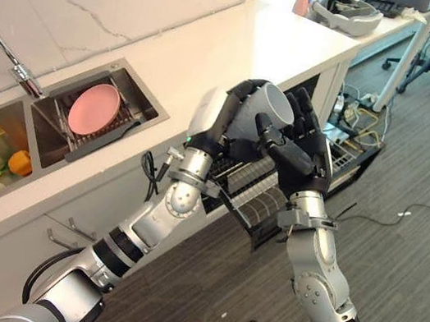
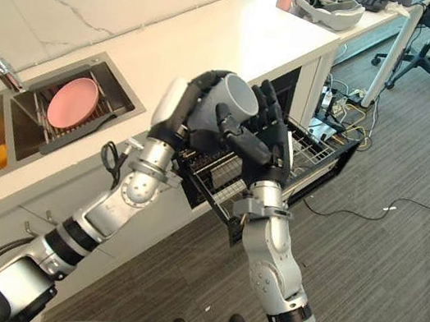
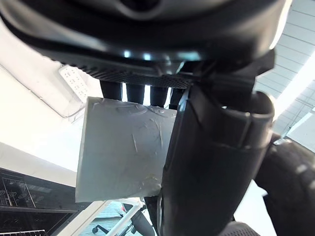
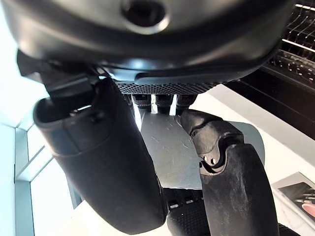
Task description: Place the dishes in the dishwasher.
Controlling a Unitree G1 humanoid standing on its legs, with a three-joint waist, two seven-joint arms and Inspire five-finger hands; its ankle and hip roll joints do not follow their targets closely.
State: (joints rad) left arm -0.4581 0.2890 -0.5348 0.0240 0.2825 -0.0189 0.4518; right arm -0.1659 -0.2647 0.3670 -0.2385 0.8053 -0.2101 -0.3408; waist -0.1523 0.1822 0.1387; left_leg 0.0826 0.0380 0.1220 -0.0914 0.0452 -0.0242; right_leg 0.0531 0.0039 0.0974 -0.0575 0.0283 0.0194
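I am holding a plain grey cylindrical cup (image 1: 267, 112) in the air with my left hand, straight above the pulled-out black wire rack (image 2: 299, 155) of the dishwasher, which juts from the white counter (image 1: 244, 45). My left hand (image 1: 227, 113) has its fingers curled round the cup's side and base. My right hand (image 1: 301, 147) meets it from the other side, thumb against the side below the rim and fingers still spread, so only the left is grasping the cup. Its open mouth tips up and away from the rack.

I judge this to be a hand-over or re-grip just ahead of loading. The next move calls for the right hand to grip and the left to let go, then for the cup to be turned mouth-down and lowered between the rack's wires without knocking them.

Farther along the counter from the rack, in the sunken steel sink (image 1: 141, 85), a round pink plate (image 1: 93, 109) leans in a holder, not yet loaded. It looks the likely next dish.

I can read no brand, label or writing on the cup, the rack or the plate.
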